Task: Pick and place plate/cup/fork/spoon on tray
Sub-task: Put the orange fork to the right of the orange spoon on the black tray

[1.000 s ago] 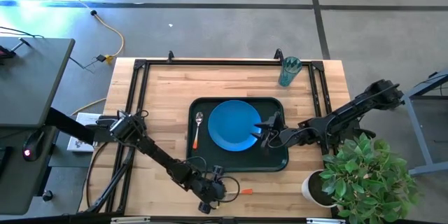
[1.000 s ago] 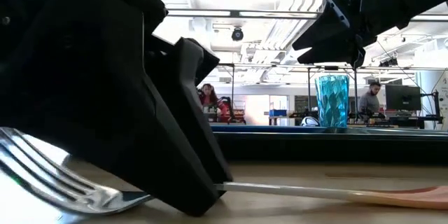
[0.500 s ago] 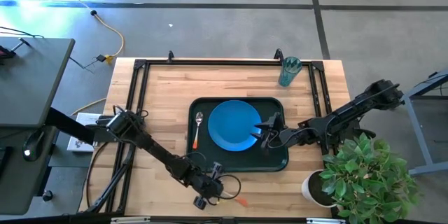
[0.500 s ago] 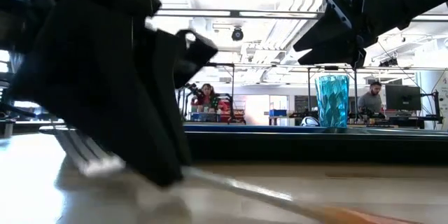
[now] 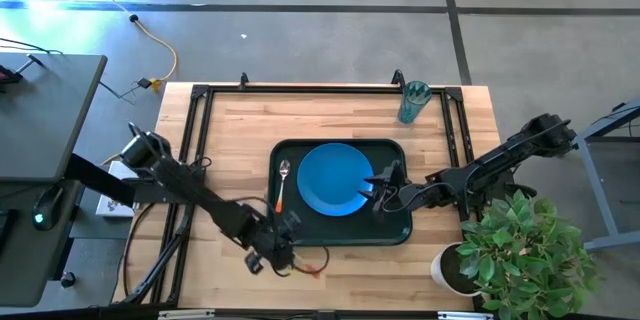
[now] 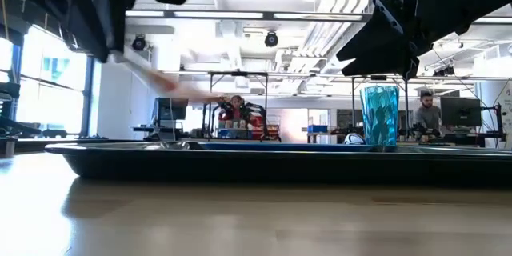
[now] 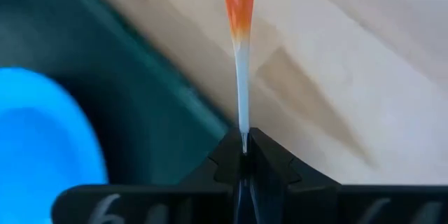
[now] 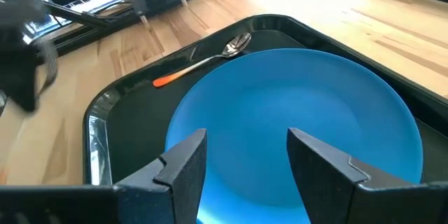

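Potted plant [image 5: 520,245] beside tray [image 5: 400,232]

no legible text, no labels, no brands, no numbers, no signs anywhere

- Left arm reaches in from the table's left edge; left gripper [image 5: 283,252] near the front edge, raised off the surface, fingers [image 7: 269,155] pinched together on a thin shaft.
- Right arm stretches in from the right edge; right gripper [image 5: 377,188] hovers well above the tray, fingers [image 8: 183,161] spread apart, holding nothing.
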Motion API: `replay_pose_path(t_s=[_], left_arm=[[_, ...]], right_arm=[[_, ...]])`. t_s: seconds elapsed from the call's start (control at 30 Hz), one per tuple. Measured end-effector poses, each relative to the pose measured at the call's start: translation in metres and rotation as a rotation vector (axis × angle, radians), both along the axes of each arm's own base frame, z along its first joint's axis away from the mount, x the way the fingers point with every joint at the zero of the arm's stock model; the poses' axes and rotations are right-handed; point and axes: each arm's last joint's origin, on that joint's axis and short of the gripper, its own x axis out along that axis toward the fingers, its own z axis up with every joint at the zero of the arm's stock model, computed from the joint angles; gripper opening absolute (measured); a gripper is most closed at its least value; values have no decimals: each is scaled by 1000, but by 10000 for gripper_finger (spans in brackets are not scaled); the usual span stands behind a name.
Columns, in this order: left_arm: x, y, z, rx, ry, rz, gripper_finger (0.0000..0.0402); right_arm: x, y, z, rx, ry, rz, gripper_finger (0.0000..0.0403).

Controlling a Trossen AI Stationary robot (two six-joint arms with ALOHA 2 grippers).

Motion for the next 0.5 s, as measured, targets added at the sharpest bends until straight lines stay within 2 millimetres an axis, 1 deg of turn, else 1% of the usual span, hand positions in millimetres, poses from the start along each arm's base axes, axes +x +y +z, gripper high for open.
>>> replay_pose_path(t_s=[0.13, 0.23, 0.33, 0.4, 0.5], left_arm=[[-8, 20, 14, 93, 40, -66, 15], [-6, 39, 19, 155, 63, -124, 15], [2, 63, 20, 193, 87, -170, 15], [2, 80, 18, 216, 144, -216, 16], [8, 103, 15, 227, 184, -280, 16]], right_arm=[[0, 0, 1, -11, -6, 0, 190], [1, 0, 1, -23, -8, 6, 190], [0, -1, 0, -48, 6, -5, 190], [0, -1, 0, -54, 11, -9, 190], [-1, -2, -1, -90, 20, -32, 190]])
